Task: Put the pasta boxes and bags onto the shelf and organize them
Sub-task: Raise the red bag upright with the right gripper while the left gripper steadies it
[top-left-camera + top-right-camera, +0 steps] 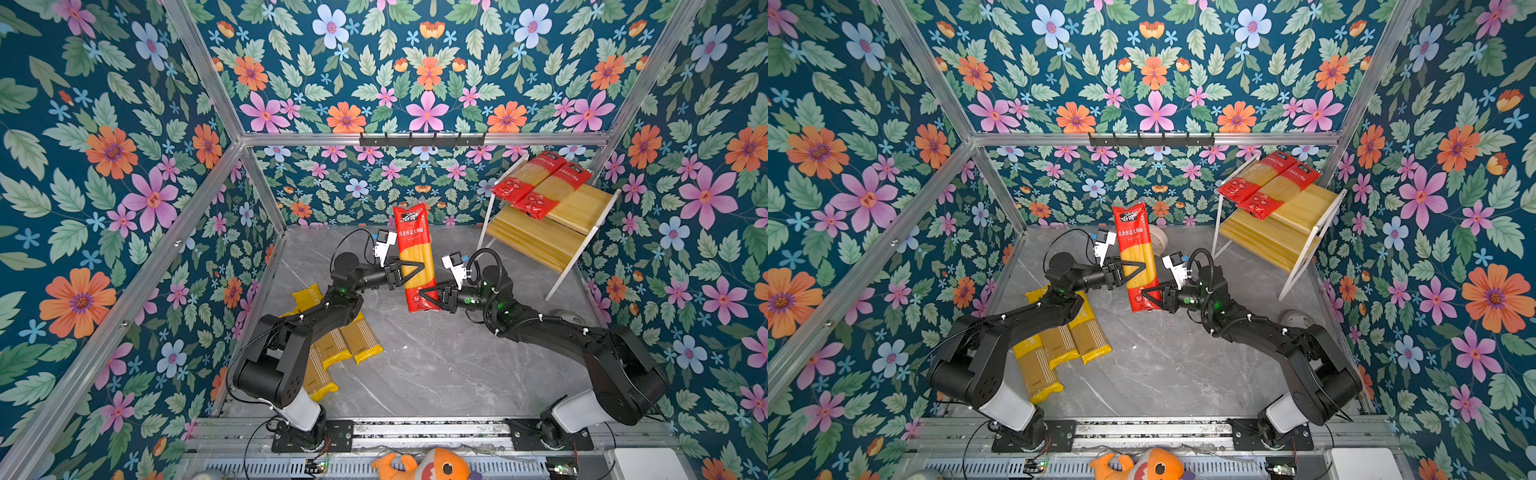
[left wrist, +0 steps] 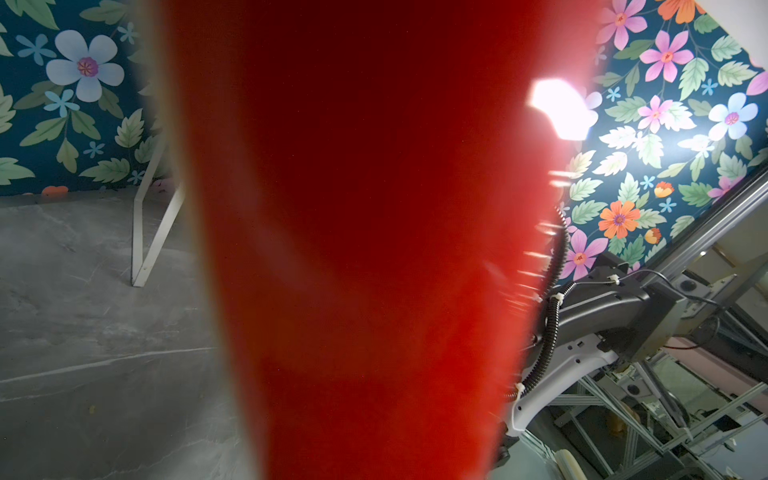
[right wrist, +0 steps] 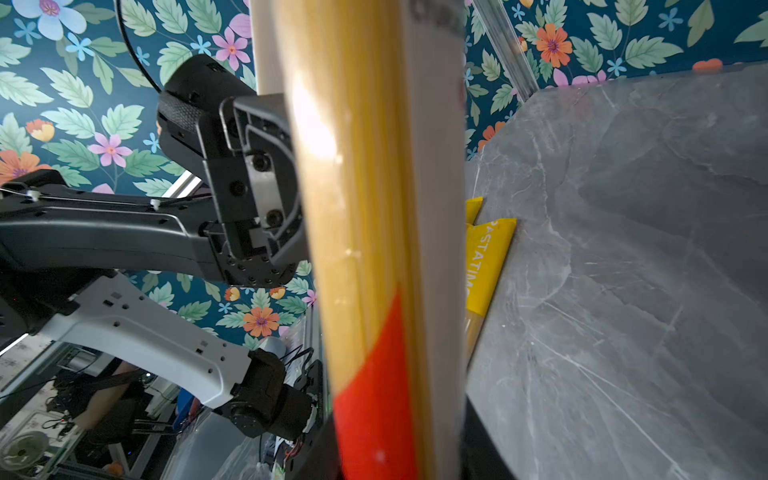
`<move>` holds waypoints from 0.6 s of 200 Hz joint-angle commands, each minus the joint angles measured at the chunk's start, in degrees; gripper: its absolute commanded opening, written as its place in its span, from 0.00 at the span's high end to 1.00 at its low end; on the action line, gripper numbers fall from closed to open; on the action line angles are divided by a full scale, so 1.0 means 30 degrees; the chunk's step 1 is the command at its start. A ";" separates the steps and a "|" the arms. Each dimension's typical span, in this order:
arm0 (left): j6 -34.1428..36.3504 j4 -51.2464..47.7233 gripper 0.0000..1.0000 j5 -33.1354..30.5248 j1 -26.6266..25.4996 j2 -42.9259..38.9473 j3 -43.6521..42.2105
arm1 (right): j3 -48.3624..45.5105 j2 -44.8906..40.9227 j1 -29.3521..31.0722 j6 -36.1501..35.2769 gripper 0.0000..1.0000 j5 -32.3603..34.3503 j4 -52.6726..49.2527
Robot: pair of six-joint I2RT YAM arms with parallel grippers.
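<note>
Left fingers (image 1: 406, 269) and right fingers (image 1: 430, 296) are both clamping the upright red packet (image 1: 415, 245), the shelf (image 1: 536, 245) lying nearer the right.

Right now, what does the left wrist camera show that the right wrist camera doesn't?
Only the left wrist view shows a white leg of the shelf standing on the grey table, and the right arm. Only the right wrist view shows the left gripper clamped on the clear middle of the red packet, and a yellow packet lying on the table. Both show the held red packet filling the middle, close and blurred, plus the table and the floral wallpaper.
</note>
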 commanded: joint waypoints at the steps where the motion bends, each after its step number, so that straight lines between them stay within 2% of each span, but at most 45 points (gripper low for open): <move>1: -0.1408 0.3550 0.77 0.0255 -0.0034 0.0157 0.0347 | -0.0166 -0.0236 0.0025 0.0461 0.82 -0.0093 0.1498; 29: -0.2093 0.3994 0.62 0.0168 -0.0003 0.0204 0.0355 | -0.0351 -0.0667 0.0026 0.0666 0.94 0.0491 0.1936; 54: -0.2494 0.4221 0.50 0.0083 0.0332 -0.0051 0.0083 | -0.0165 -0.0912 0.0030 0.1302 1.00 0.0775 0.2400; 96: -0.2834 0.4518 0.34 -0.0306 0.1311 -0.1055 -0.1222 | 0.0770 -0.1692 -0.0015 0.1502 1.00 0.1595 0.1434; 120: -0.1284 0.2834 0.31 -0.1025 0.1566 -0.1944 -0.2398 | 0.1432 -0.2308 -0.0057 0.1348 1.00 0.2279 0.0220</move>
